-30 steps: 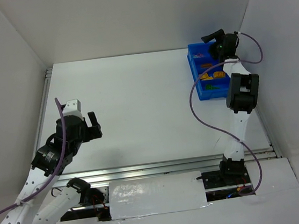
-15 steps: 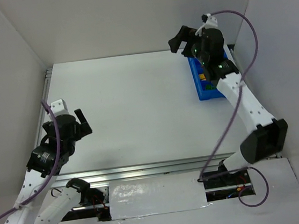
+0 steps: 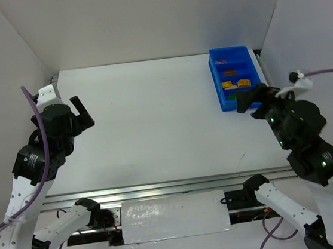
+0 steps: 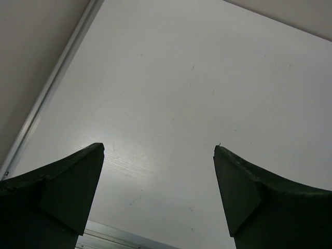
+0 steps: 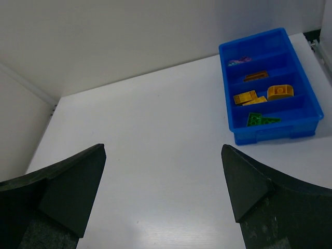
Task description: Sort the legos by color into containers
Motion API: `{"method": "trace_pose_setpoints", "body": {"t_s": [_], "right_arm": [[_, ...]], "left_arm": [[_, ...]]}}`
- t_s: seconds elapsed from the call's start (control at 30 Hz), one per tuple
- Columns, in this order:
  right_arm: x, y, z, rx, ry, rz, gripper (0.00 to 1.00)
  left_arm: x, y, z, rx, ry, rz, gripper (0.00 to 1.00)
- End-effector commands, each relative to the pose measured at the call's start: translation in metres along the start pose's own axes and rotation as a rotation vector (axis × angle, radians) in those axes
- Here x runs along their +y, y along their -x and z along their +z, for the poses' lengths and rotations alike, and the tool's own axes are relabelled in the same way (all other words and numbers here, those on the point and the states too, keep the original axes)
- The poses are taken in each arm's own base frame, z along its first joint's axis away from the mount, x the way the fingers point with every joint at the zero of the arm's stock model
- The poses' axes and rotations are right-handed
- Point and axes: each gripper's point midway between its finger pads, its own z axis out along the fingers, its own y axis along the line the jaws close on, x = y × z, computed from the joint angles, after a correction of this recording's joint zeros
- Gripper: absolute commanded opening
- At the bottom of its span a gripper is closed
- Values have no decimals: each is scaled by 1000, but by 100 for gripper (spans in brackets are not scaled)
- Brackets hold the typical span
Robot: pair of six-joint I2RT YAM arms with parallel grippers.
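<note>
The blue tray [image 3: 216,78] stands at the table's far right, also in the right wrist view [image 5: 275,136]. Its four compartments hold, far to near, a purple brick [image 5: 238,61], a brown brick [image 5: 256,76], yellow [image 5: 245,97] and orange [image 5: 280,92] bricks, and a green brick [image 5: 262,120]. My right gripper [image 3: 249,99] [image 5: 163,148] is open and empty, raised above the table just near of the tray. My left gripper [image 3: 80,113] [image 4: 158,147] is open and empty, high over the table's left side. No loose bricks show on the table.
White walls close in the table on the left, back and right. An aluminium rail [image 3: 179,186] runs along the near edge and another [image 3: 51,98] along the left edge. Purple cables hang from both arms.
My right arm has pulled away from the tray and swung back toward the near side, gripper raised. My left arm has lifted up and toward the far left.
</note>
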Motion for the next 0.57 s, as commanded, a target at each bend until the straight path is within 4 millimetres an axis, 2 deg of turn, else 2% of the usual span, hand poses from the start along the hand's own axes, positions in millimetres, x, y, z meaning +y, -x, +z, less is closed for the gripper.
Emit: {"method": "trace_pose_setpoints", "body": {"t_s": [0.0, 0.07, 0.17, 0.3, 0.43, 0.53], "right_arm": [[-27, -11, -38, 26, -52, -37, 100], [-28, -3, -55, 17, -38, -22, 100], [-36, -11, -80, 60, -20, -52, 100], [-47, -20, -98, 73, -22, -77, 100], [-47, -26, -103, 67, 4, -75, 100], [-44, -23, -102, 63, 17, -72, 100]], "left_arm": [[20, 17, -17, -51, 49, 11, 100], [38, 18, -26, -68, 102, 13, 99], [57, 18, -43, -94, 127, 4, 99], [72, 13, -60, -96, 124, -4, 100], [84, 8, -76, -114, 101, -39, 100], [88, 4, -78, -109, 105, -41, 100]]}}
